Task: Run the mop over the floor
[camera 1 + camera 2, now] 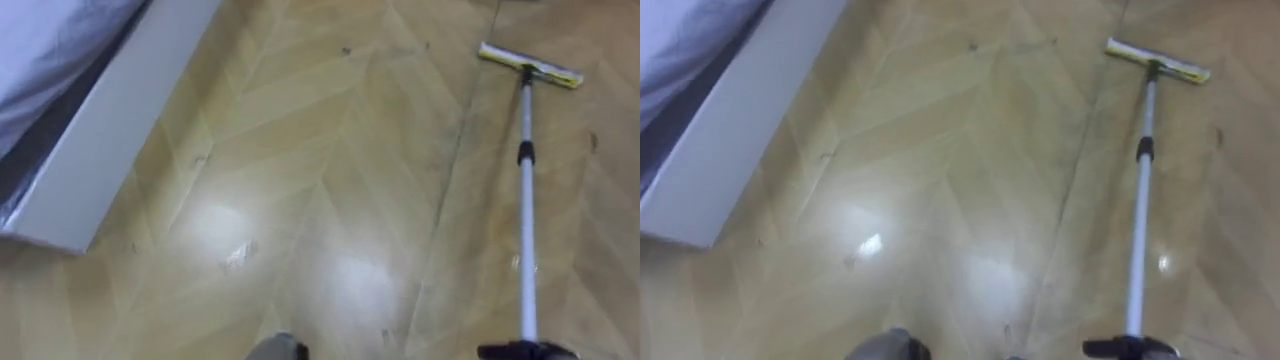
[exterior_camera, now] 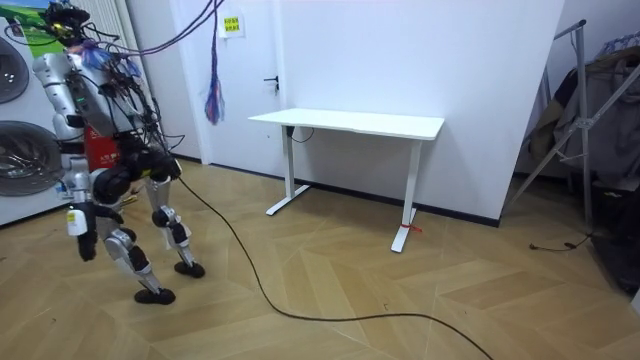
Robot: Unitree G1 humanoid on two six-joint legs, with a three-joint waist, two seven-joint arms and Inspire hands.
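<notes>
Nearest, at 5 o'clock, a dark shape, likely the right hand [image 1: 525, 351], meets the mop pole [image 1: 527, 200]; I cannot tell whether it is clamped on. The mop head [image 1: 530, 65] lies on the floor [image 1: 330, 180] at 1 o'clock, the bed [image 1: 90, 140] at 10. Keep the head flat and overlap the strokes.

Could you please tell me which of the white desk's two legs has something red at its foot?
The leg on the room view's right: a red mark shows at its foot, whereas the other leg ends in a plain white foot.
</notes>
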